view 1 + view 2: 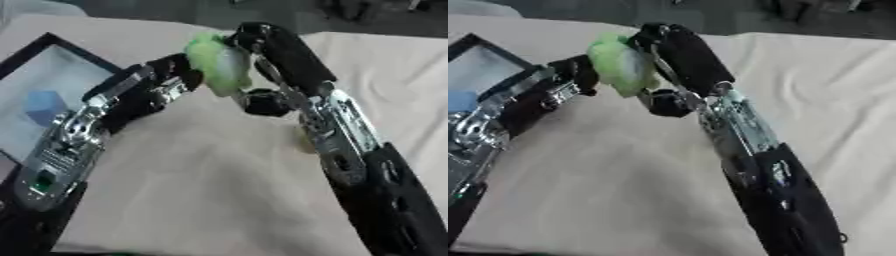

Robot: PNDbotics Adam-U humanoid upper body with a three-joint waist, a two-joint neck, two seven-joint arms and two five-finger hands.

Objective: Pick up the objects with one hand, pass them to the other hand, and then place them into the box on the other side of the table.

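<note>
Right hand curled round green object, left hand open against its side, blue block inside box

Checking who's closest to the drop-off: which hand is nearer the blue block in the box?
Left. The left hand is beside the box holding the blue block; the right hand is farther right, across the green object.

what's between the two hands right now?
A light green object, with the left hand and right hand against either side. Both eye views show it.
</note>
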